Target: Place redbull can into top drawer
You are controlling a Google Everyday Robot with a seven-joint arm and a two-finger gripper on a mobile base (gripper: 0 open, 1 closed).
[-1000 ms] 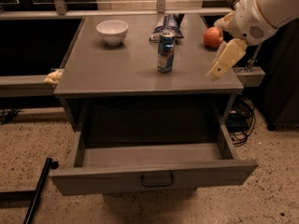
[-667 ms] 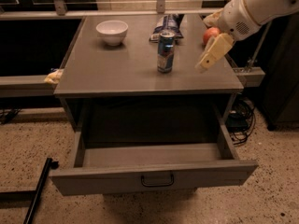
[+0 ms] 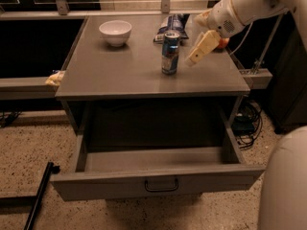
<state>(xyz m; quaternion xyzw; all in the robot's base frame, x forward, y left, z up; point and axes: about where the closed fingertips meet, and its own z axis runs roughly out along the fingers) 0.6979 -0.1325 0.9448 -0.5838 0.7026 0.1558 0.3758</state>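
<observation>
The redbull can [image 3: 170, 52] stands upright on the grey table top [image 3: 120, 66], right of its middle. The gripper [image 3: 197, 51] hangs from the white arm coming in from the upper right; it is just right of the can, at the can's height and apart from it. The top drawer [image 3: 158, 176] is pulled open below the table top, with a dark loop handle [image 3: 161, 185] on its front. Its inside looks bare.
A white bowl [image 3: 115, 32] sits at the table's back left. A blue crinkled snack bag [image 3: 169, 24] lies behind the can. An orange fruit [image 3: 222, 42] shows behind the gripper. Cables [image 3: 247, 123] lie on the floor at right. A black bar [image 3: 39, 195] lies at lower left.
The gripper has moved left across the table, from near the right edge to just beside the can. The can and the drawer have not moved.
</observation>
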